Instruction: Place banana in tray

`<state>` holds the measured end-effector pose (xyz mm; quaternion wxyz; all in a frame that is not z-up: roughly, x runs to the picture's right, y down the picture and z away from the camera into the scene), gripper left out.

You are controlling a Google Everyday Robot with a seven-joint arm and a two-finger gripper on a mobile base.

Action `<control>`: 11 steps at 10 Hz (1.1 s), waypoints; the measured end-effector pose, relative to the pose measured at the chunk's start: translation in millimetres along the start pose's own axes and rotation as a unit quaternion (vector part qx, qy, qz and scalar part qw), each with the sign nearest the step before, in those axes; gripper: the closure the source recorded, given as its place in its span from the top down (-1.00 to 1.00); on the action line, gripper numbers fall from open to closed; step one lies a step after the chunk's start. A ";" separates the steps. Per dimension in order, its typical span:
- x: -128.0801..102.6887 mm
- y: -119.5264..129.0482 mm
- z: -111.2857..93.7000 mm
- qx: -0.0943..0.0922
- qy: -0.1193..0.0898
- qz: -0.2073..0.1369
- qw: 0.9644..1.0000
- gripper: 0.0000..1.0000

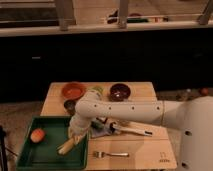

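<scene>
The gripper [76,136] hangs over the right side of the green tray [30,159] at the front left corner of the counter [145,149]. The banana [66,147] lies inside the tray, just below the gripper. Claw state: cannot tell. A small marking [163,158] at the front right corner is unreadable.

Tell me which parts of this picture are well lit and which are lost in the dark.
In the camera view, the wooden table, the green tray and the white arm are evenly lit. The wide band behind the table is nearly black. The end effector sits over the tray's right side, by the banana, where the arm's underside falls into shade. No strong glare shows.
</scene>
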<state>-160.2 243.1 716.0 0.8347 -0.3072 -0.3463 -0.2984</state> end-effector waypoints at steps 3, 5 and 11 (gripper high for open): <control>-2.8 -9.0 -9.6 -0.004 0.008 -0.012 1.000 0.32; -4.2 -15.6 -15.0 -0.007 0.011 -0.022 1.000 0.59; -6.2 -27.5 -26.5 -0.009 0.013 -0.040 0.999 0.60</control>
